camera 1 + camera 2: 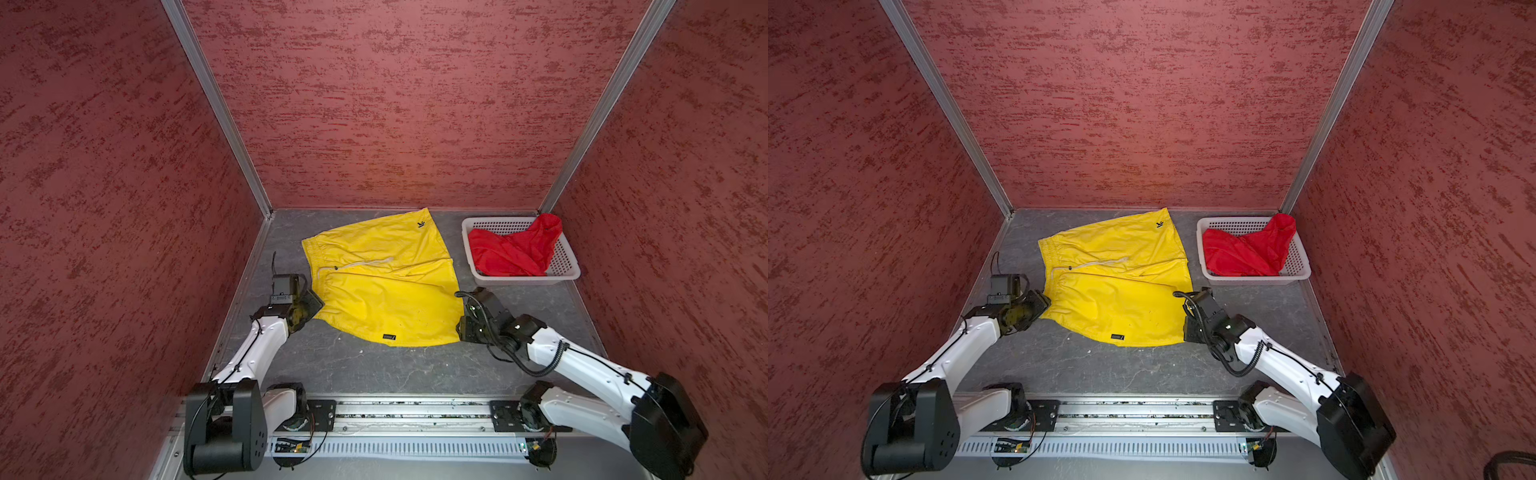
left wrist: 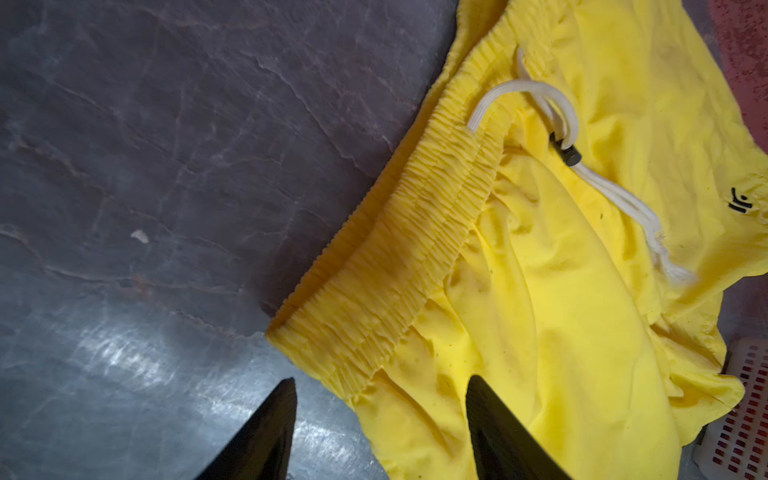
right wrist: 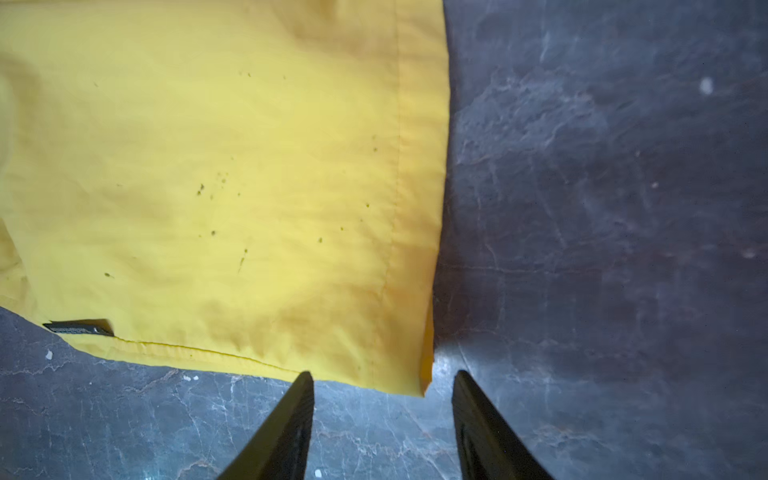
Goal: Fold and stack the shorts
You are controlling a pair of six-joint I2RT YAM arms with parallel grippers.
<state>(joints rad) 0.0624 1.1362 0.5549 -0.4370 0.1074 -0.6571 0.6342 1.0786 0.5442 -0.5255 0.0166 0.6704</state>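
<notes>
Grippers nearest me: left gripper (image 2: 380,380) spread wide at the waistband corner, right gripper (image 3: 383,374) spread at the hem corner, neither pinching. Past them the yellow shorts (image 1: 386,286) lie flat on the grey table (image 1: 374,370); farther back, red shorts (image 1: 511,251) heaped in the white basket (image 1: 563,257).

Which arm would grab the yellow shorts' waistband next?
Probably left: the left gripper, open, brackets the waistband corner of the yellow shorts; the right gripper is at a leg hem.

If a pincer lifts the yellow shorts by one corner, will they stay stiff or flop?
Probably flop: the yellow shorts lie creased and limp on the table. Likely light, as the fabric looks thin. Its smooth surface hints it could slide easily if pushed.
</notes>
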